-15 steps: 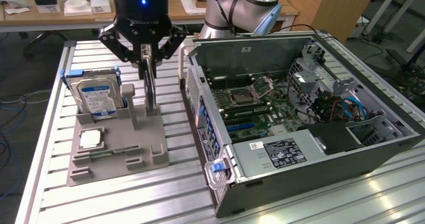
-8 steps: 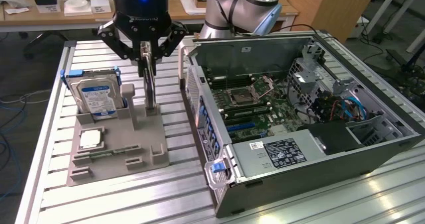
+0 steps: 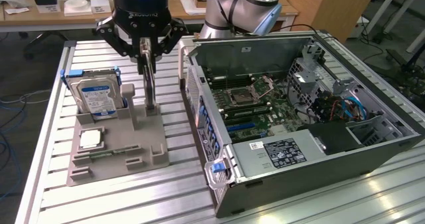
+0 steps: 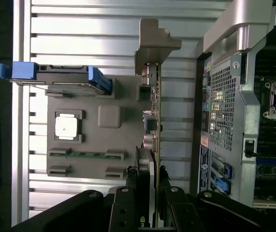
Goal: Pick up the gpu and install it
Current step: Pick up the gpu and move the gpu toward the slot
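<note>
Gripper [image 3: 145,52] is pinching the top edge of the gpu [image 3: 151,87], which is standing on edge in the grey holder [image 3: 149,149], toward the exterior view's left of the open computer case [image 3: 371,154]. This upright slotting is presenting a thin edge for the fingers [image 4: 123,208] to flank. Hard drive [image 3: 98,97] is sitting in its own slot, further left.

The upper edge of the thin, dark, edge-on gpu card [image 3: 151,87] is covered by the black gripper [image 3: 147,55] clamped onto it. The print on the blue-white label [image 3: 98,97] of the silver hard drive [image 3: 93,78] cannot be read. The silver-and-blue robot arm [image 3: 251,7] is cut off at the exterior view's top.
</note>
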`<state>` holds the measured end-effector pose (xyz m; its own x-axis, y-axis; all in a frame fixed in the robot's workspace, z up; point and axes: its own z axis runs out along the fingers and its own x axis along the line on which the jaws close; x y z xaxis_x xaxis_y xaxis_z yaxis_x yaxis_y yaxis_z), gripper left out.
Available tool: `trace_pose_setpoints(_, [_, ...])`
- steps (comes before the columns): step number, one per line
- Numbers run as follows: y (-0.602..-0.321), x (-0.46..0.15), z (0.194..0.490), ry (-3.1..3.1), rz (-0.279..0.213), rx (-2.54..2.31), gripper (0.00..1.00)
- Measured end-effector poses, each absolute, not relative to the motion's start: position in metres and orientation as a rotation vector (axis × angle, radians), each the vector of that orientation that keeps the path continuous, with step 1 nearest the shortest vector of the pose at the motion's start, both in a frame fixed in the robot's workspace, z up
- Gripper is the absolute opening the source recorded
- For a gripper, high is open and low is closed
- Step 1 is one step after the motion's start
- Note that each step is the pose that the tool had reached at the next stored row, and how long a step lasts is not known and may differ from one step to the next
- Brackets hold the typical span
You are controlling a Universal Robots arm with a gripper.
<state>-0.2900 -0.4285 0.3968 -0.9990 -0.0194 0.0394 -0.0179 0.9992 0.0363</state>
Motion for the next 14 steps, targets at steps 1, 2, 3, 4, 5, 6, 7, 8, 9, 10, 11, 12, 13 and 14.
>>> trace_pose_setpoints(1, [-0.4285, -0.2900, 0.3974, -3.101, -0.056, 0.029, 0.27])
trace_pose_setpoints(2, [-0.4285, -0.2900, 0.3981, -3.101, -0.056, 0.029, 0.27])
trace_pose_setpoints(3, [-0.4285, -0.2900, 0.3989, -3.101, -0.056, 0.029, 0.27])
trace_pose_setpoints(4, [-0.4285, -0.2900, 0.3996, -3.101, -0.056, 0.029, 0.27])
trace_pose_setpoints(5, [-0.4285, -0.2900, 0.4003, -3.101, -0.056, 0.029, 0.27])
trace_pose_setpoints(6, [-0.4285, -0.2900, 0.4009, -3.101, -0.056, 0.029, 0.27])
trace_pose_setpoints(7, [-0.4285, -0.2900, 0.4016, -3.101, -0.056, 0.029, 0.27])
trace_pose_setpoints(8, [-0.4285, -0.2900, 0.4022, -3.101, -0.056, 0.029, 0.27])
trace_pose_setpoints(9, [-0.4285, -0.2900, 0.4029, -3.101, -0.056, 0.029, 0.27])
trace_pose_setpoints(10, [-0.4285, -0.2900, 0.4037, -3.101, -0.056, 0.029, 0.27])
trace_pose_setpoints(11, [-0.4285, -0.2900, 0.4045, -3.101, -0.056, 0.029, 0.27])
trace_pose_setpoints(12, [-0.4285, -0.2900, 0.4053, -3.101, -0.056, 0.029, 0.27])
trace_pose_setpoints(13, [-0.4285, -0.2900, 0.4059, -3.101, -0.056, 0.029, 0.27])
trace_pose_setpoints(14, [-0.4285, -0.2900, 0.4065, -3.101, -0.056, 0.029, 0.27])
